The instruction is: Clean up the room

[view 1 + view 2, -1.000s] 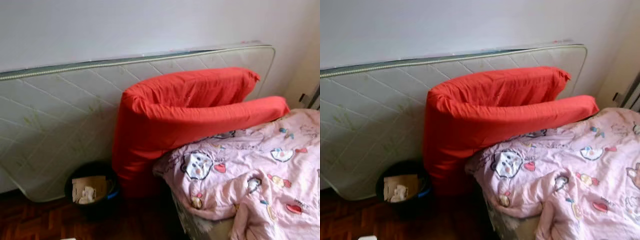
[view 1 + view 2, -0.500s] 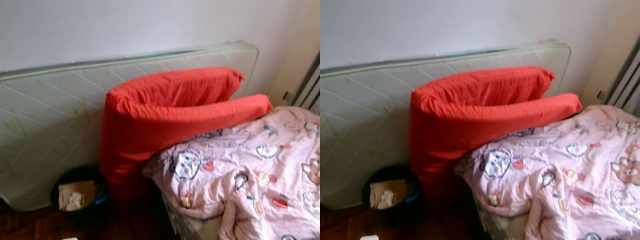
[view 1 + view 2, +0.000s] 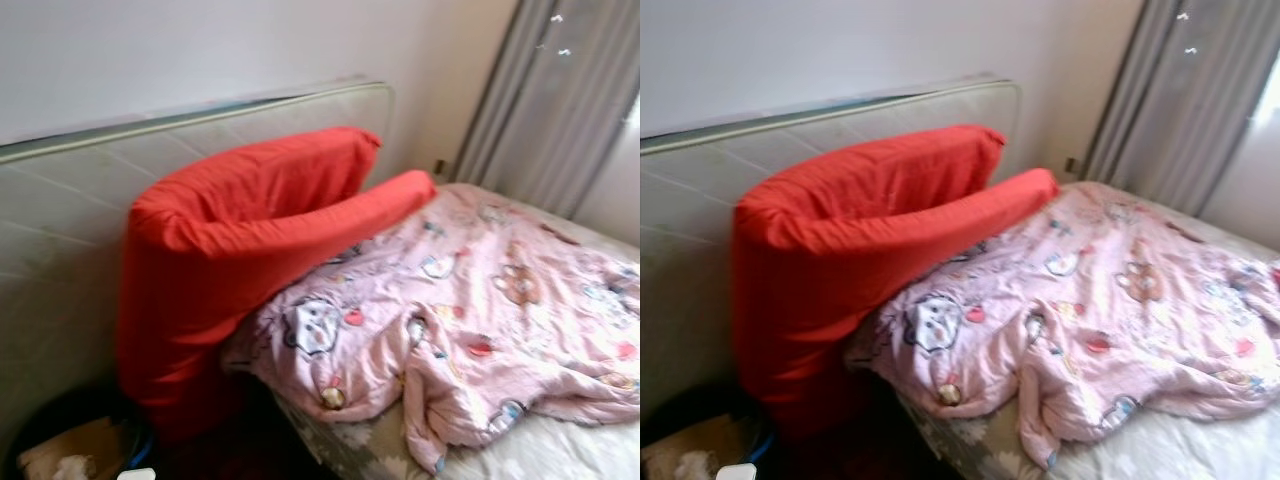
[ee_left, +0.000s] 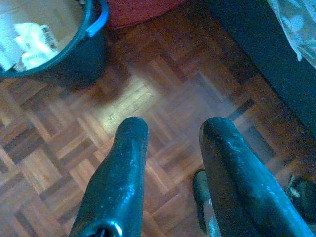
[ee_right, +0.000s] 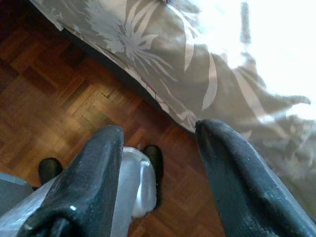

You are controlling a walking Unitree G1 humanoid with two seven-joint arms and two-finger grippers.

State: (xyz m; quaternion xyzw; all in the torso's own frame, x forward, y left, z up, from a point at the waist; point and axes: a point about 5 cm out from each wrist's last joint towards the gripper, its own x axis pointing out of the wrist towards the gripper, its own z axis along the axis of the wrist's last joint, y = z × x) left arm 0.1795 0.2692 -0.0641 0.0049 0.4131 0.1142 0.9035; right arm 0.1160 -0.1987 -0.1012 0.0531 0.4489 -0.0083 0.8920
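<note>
A rumpled pink cartoon-print quilt lies across the bed, with a folded red mattress pad leaning on an upended mattress by the wall. My left gripper and right gripper hang over parquet floor, fingers parted and holding nothing; a black wastebasket of paper sits near the left one

A crumpled pink quilt lies on the bed, a red cushion beside it.

Glossy black rounded fingers, seemingly silver-grey legs
</note>
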